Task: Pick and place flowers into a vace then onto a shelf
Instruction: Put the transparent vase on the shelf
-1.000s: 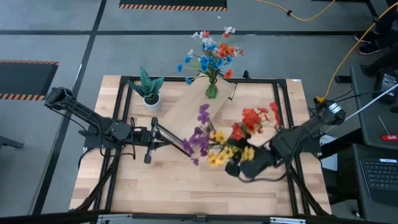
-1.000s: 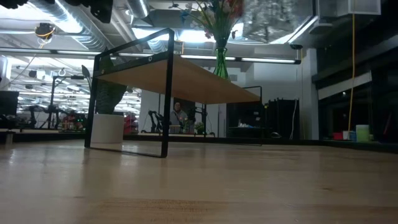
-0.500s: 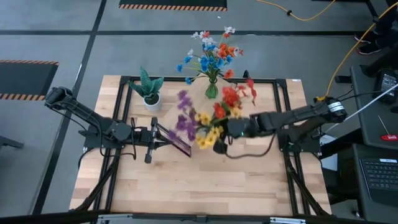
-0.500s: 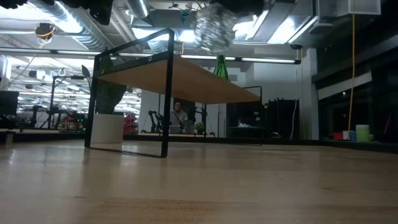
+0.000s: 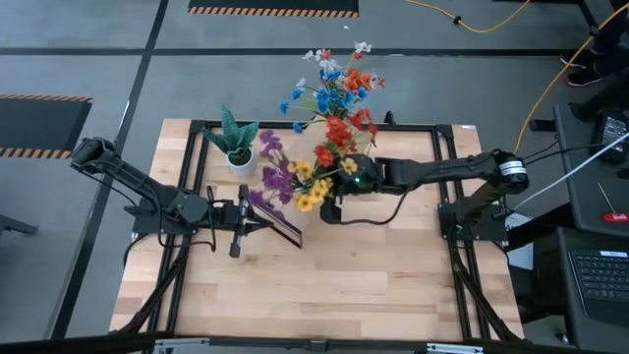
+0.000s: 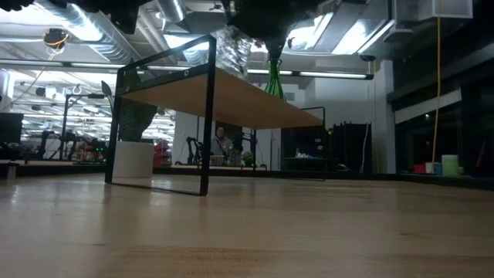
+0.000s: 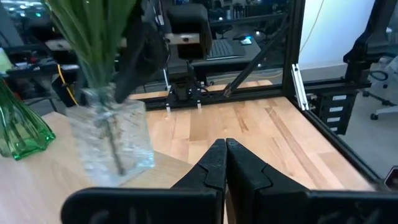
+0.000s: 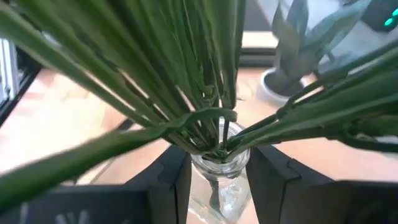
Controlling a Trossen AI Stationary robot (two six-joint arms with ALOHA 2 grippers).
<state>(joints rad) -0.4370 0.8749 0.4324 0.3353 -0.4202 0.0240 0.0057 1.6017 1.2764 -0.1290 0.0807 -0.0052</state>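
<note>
So the right gripper (image 8: 214,171) is clamped on a clear glass vase (image 7: 112,134) of flowers (image 5: 314,167), held over the shelf (image 6: 231,96), near the green vase (image 7: 18,130) on it; left gripper (image 7: 222,163) sits pinched shut beside the shelf

Red, yellow and purple flowers (image 5: 313,169); green vace (image 7: 22,127); light-wood shelf (image 6: 231,96).

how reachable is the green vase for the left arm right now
Probably not cleanly: the right gripper holds a clear vase of flowers over the shelf, roughly between the shut left gripper and the green vase.
</note>
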